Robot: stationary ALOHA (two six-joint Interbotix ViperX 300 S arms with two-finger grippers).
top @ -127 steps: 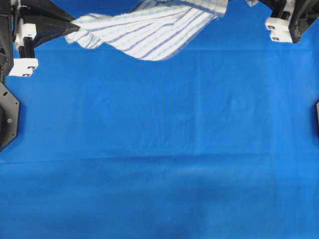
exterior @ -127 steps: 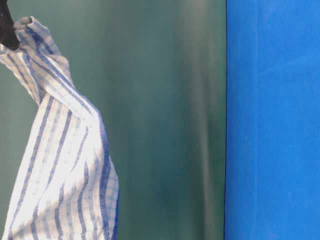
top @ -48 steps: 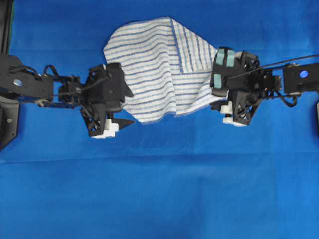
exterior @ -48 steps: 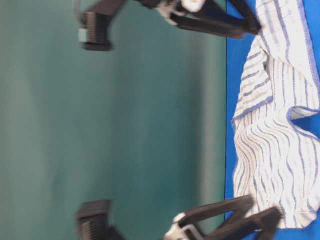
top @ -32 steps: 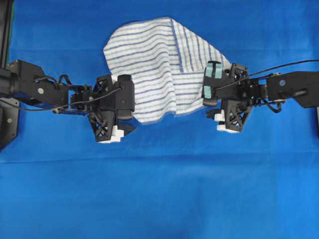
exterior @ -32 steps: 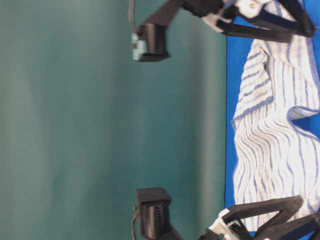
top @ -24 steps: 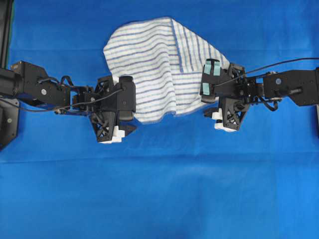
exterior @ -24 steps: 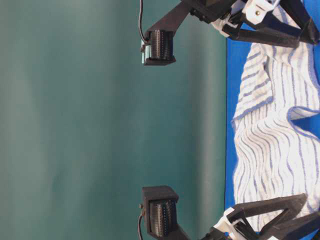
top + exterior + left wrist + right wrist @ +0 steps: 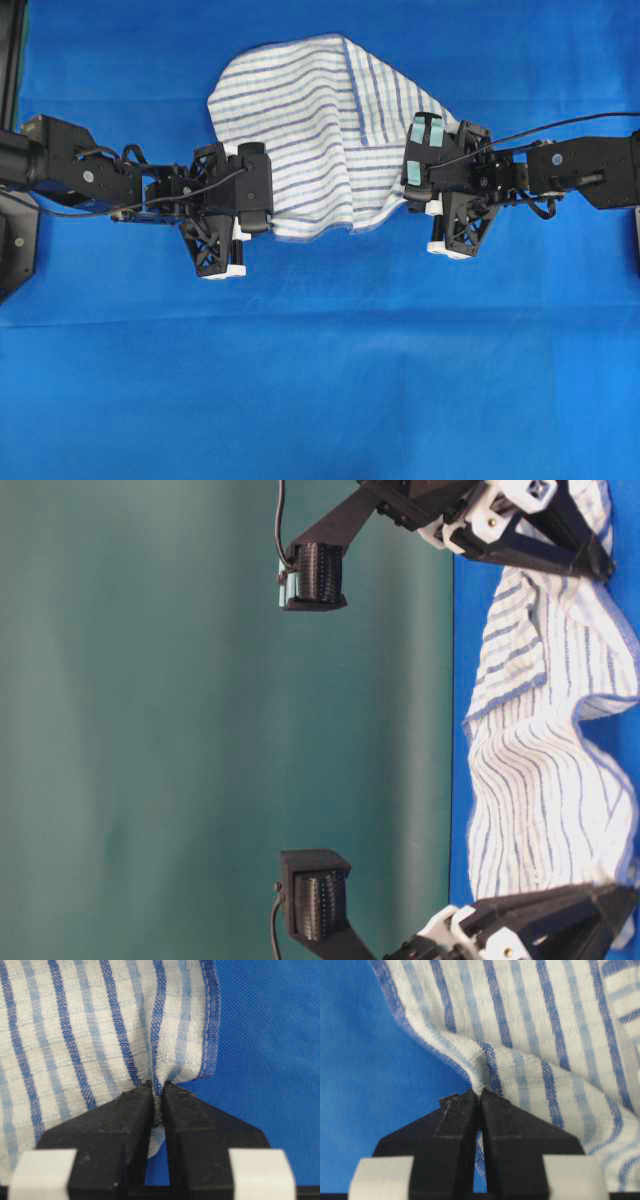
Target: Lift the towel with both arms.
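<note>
Striped towel [image 9: 320,130] lies crumpled on the blue tablecloth [image 9: 320,380], toward the far edge, roughly centred between the side edges. One flap is folded over along its right half.

Left gripper [image 9: 156,1095]: fingers pressed together on a pinch of cloth at the towel's hemmed near-left edge. The wrist view shows fabric bunched and drawn up between the tips. In the overhead view the left gripper [image 9: 240,215] sits at the towel's near-left corner.

Right gripper [image 9: 479,1097]: clamped likewise on a raised fold at the towel's near-right edge. The overhead view puts it [image 9: 428,205] at that side of the cloth.

The table-level view shows both pairs of fingers down at cloth level, one at each end of the towel; the towel itself rests flat on the tablecloth, nothing hanging.

Progress, as judged: approach and grasp look done on both sides. The lift itself is not yet begun. What remains is raising both arms together, evenly, so that neither pinch slips free of the thin cloth.
</note>
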